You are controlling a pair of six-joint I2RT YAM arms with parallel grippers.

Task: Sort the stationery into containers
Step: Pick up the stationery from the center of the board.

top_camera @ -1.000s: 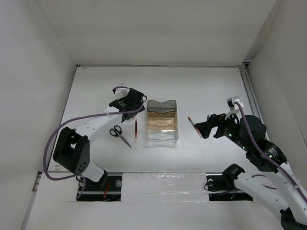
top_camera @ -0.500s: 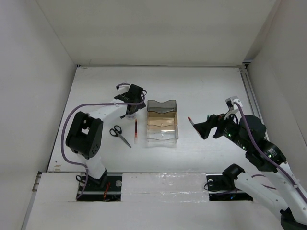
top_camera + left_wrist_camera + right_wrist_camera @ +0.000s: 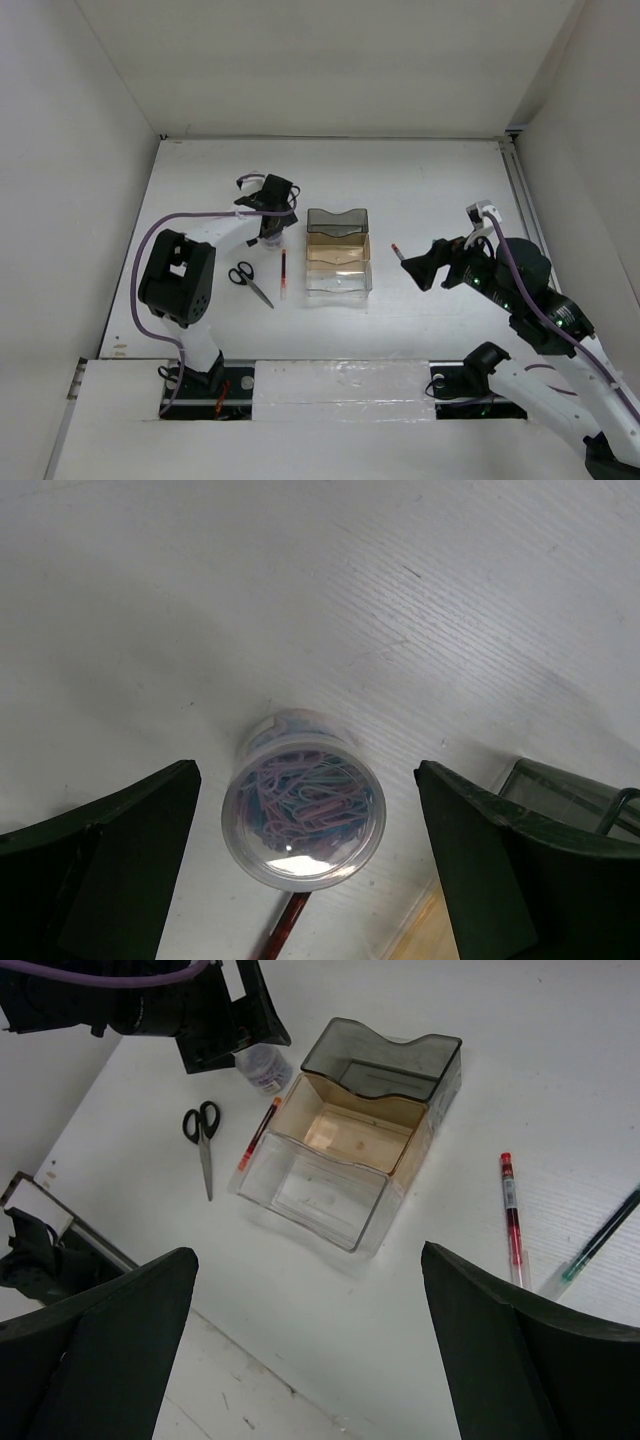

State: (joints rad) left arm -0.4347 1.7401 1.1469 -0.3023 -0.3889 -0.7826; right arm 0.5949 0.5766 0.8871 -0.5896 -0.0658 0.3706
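The left hand (image 3: 307, 775) hangs with its fingers spread wide and gripping nothing. Directly beneath it, a small round clear plastic tub of coloured paper clips (image 3: 303, 815) stands upright on the white tabletop (image 3: 430, 190), between the two fingers and touching neither. One tip of a thin red pen (image 3: 285, 928) lies just beside the tub. A corner of the smoky dark grey translucent bin (image 3: 570, 790) shows by the hand's right finger. The right hand (image 3: 310, 1255) is likewise wide open and holds nothing. Ahead of it, between its fingers, is the joined row of bins: the dark grey one farthest, the amber-tan translucent bin (image 3: 350, 1135) in the middle, and the clear plastic bin (image 3: 320, 1195) nearest. Towards its left finger lie the small black-handled scissors (image 3: 203, 1135). Towards its right finger, a second thin red pen (image 3: 512, 1215) and a thin dark pen (image 3: 600, 1235) lie on the tabletop, well apart from the bins.
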